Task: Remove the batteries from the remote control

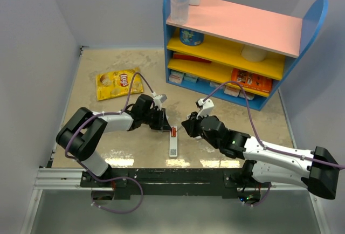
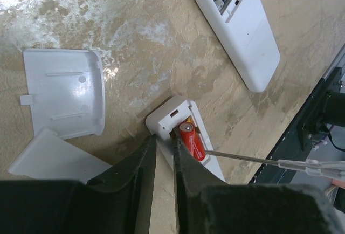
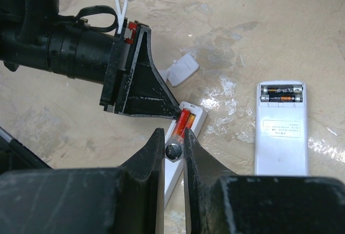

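Remote control [image 2: 171, 114]: slot open, red-orange battery [image 2: 192, 140] tilted up at one end. Left gripper [image 2: 163, 141]: fingers narrowly apart at slot edge. Right gripper [image 3: 173, 136]: clamped on thin tool [image 2: 242, 159]. Risk: tip slips, battery springs away.

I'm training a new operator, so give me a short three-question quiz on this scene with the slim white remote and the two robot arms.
1. True or false: a red-orange cylindrical battery is tilted up in the slot of the slim white plastic remote control.
2. The thin pale stick with a clear handle is held by: A the left arm's fingers, B the right gripper, C nothing.
3. Fill in: the wider rounded white plastic device holds ___ black batteries.

Key: 1 true; 2 B; 3 two.
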`<state>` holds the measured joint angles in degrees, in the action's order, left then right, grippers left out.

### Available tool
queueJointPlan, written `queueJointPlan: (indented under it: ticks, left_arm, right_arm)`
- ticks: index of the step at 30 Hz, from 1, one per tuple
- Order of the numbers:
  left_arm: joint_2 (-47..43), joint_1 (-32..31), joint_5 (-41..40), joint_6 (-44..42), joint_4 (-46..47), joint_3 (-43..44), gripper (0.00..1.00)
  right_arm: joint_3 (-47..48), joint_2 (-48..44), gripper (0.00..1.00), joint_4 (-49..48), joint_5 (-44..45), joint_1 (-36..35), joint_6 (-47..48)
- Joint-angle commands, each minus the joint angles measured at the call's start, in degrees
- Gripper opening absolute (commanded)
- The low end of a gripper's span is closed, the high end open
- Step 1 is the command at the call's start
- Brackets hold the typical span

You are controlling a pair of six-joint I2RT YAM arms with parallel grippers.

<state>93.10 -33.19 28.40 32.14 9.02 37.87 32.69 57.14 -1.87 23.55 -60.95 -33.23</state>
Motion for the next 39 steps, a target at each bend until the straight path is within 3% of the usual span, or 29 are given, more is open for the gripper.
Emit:
queueJointPlan:
  ticks: [1, 11, 22, 30, 39]
  left_arm:
    - [-1.4, -0.5, 2.4, 0.5, 3.2, -0.1, 0.24]
    - [-3.4, -0.4, 3.0, 1.0, 3.1, 0.1, 0.27]
    - [-6.5, -0.4, -3.7, -1.0, -3.8, 0.8, 0.27]
    - [-4.5, -0.6, -2.5, -0.1, -0.8, -2.2, 0.21]
    - [-3.5, -0.7, -1.7, 0.4, 1.0, -2.5, 0.21]
  right_arm:
    - [0.4, 0.4, 0.00, -2.7, 2.0, 0.4, 1.2]
    - [-0.6, 3.0, 0.00, -4.5, 1.4, 0.6, 1.3]
    - [-2.6, 4.5, 0.00, -6.2, 1.9, 0.7, 2.0]
    - [-4.9, 3.2, 0.00, -9.4, 0.4, 1.0, 0.1]
    - [-4.1, 0.5, 0.00, -9.9, -1.6, 2.2, -1.0]
